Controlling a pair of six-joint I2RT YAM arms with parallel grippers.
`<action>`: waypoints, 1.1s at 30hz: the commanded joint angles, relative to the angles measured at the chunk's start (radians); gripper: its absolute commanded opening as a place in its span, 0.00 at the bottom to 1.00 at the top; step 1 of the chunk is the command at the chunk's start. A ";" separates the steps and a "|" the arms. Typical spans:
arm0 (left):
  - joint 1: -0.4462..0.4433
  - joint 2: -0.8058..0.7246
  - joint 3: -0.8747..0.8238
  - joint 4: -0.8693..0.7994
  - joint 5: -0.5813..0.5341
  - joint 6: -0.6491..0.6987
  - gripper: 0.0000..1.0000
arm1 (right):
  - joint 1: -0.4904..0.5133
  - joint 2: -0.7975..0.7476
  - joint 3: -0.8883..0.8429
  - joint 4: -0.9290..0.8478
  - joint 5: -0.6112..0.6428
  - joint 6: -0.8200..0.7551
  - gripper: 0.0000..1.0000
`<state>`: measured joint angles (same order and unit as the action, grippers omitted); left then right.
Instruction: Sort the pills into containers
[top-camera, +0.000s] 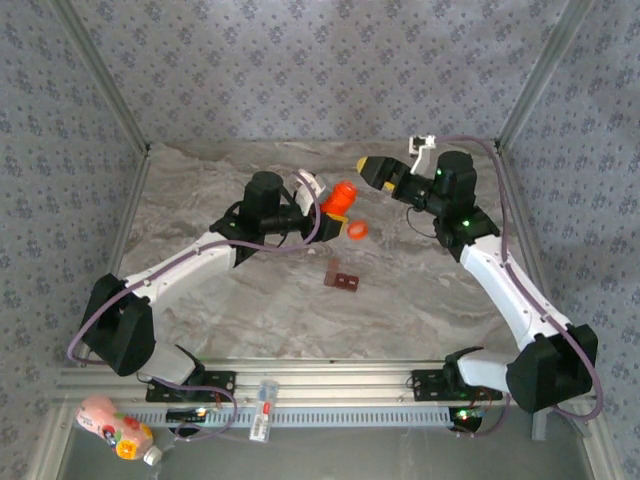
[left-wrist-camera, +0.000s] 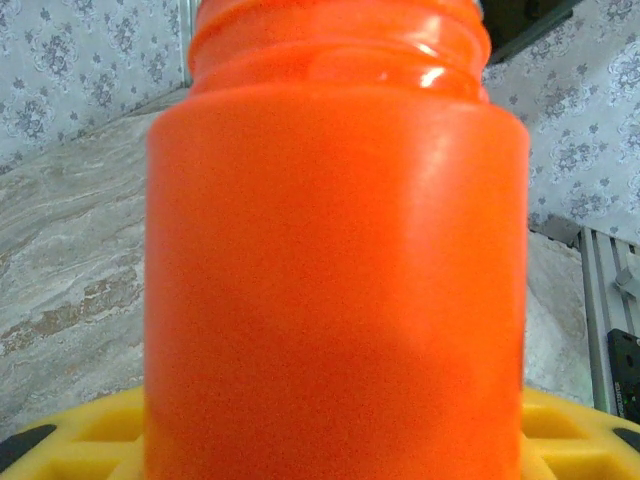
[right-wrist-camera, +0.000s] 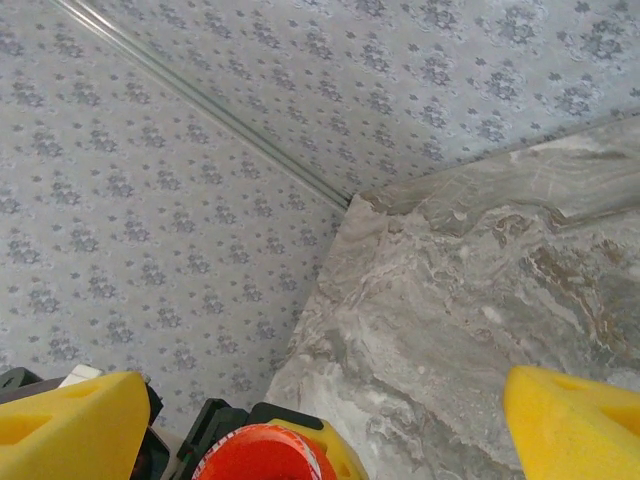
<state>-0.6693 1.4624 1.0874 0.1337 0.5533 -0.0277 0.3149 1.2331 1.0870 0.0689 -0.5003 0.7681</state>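
A marbled grey counter (top-camera: 250, 320) is spreading out between patterned walls, with two arms reaching in from its near edge. The left arm is stretching toward the middle of the far half, its left claw (top-camera: 328, 200) closing part-way around a bright orange bottle (top-camera: 343, 196) and gripping it. In the left wrist view, the bottle (left-wrist-camera: 335, 280) is standing upright between yellow pads (left-wrist-camera: 80, 440). The right arm is bending in from the right, its right claw (top-camera: 372, 170) hovering just beyond the bottle. Its yellow fingers (right-wrist-camera: 70, 430) are gaping wide with nothing between them. The containers (top-camera: 342, 278), a small dark reddish-brown strip, are lying on the counter nearer the arm bases than the bottle, apart from both claws. A small orange cap (top-camera: 357, 230) is falling toward the counter between the bottle and the containers.
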 joint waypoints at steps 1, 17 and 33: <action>0.001 -0.015 0.011 0.039 0.016 0.001 0.00 | 0.011 -0.017 0.013 -0.102 0.122 -0.002 0.93; 0.002 -0.036 -0.042 0.069 -0.038 -0.014 0.00 | -0.089 0.054 -0.220 -0.332 0.226 -0.130 0.85; 0.001 -0.063 -0.085 0.086 -0.062 -0.017 0.00 | 0.192 -0.018 -0.373 -0.639 0.504 -0.330 0.85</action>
<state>-0.6693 1.4471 1.0080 0.1692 0.4980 -0.0387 0.4660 1.2346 0.7353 -0.4938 -0.0731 0.4698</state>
